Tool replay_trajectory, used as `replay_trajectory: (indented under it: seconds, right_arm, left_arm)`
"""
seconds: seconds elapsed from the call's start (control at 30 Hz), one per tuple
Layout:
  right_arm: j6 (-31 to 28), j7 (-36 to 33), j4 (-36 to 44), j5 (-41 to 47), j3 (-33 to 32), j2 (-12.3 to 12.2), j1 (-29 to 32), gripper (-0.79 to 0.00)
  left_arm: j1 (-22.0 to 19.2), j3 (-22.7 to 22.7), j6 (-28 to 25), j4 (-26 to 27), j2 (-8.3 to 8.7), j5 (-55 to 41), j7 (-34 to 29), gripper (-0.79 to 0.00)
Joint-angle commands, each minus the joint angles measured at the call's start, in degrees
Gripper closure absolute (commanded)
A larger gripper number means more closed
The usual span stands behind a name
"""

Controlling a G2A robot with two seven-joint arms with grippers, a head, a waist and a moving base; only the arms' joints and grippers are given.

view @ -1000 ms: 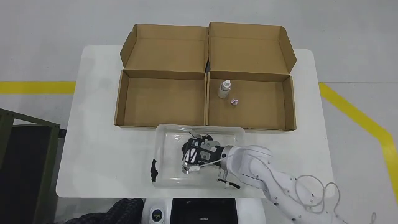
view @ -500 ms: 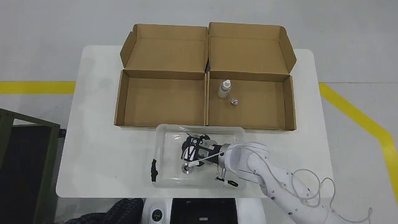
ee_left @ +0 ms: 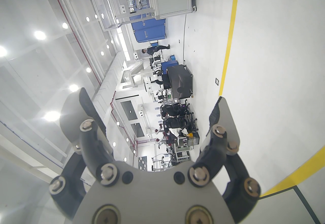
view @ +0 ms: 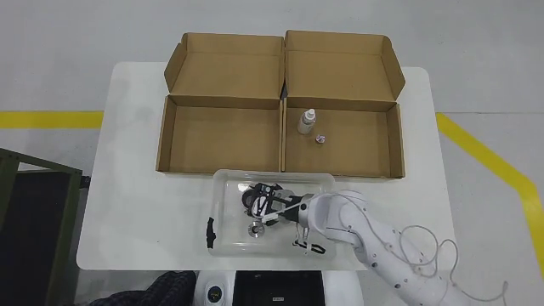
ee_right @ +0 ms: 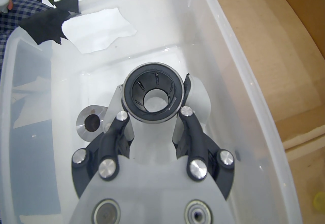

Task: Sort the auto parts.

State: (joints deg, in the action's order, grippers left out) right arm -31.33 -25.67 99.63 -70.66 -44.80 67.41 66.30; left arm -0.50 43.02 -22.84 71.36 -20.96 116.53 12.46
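A clear plastic bin (view: 223,189) stands at the table's near edge. Inside it my right gripper (view: 257,200) is shut on a black cylindrical bearing (ee_right: 153,93) with a hollow bore, still standing on the bin (ee_right: 221,32) floor between the two fingers. A silver ring-shaped bushing (ee_right: 91,122) lies on the bin floor beside the gripper (ee_right: 152,88), and the top view shows this bushing (view: 255,230) too. My left gripper (ee_left: 152,98) is open and holds nothing, pointing off into the room.
Two open cardboard boxes stand behind the bin: the left box (view: 219,138) and the right box (view: 357,144), which holds a white bottle (view: 306,121) and a small part (view: 320,138). Black tape hangs at the bin's left edge.
The right gripper has shifted a little toward the boxes inside the bin and closed on the bearing.
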Motion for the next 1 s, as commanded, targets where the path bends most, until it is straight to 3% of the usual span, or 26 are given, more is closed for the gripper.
replay_trajectory:
  seconds: [0.0,0.43,0.97]
  right_arm:
    - [-0.61,0.32,0.44,1.25,-0.58,-0.08,0.25,0.000]
    - [-5.69,-0.88,6.66,16.20,-8.60,-2.02,5.58,0.000]
    - [-5.01,-1.45,10.20,36.44,-19.60,-4.14,11.78,0.000]
  left_arm:
    - [0.00,0.00,0.00,0.00,0.00,0.00,0.00,-0.785]
    - [0.00,0.00,0.00,0.00,0.00,0.00,0.00,-0.785]
    - [0.00,0.00,0.00,0.00,0.00,0.00,0.00,-0.785]
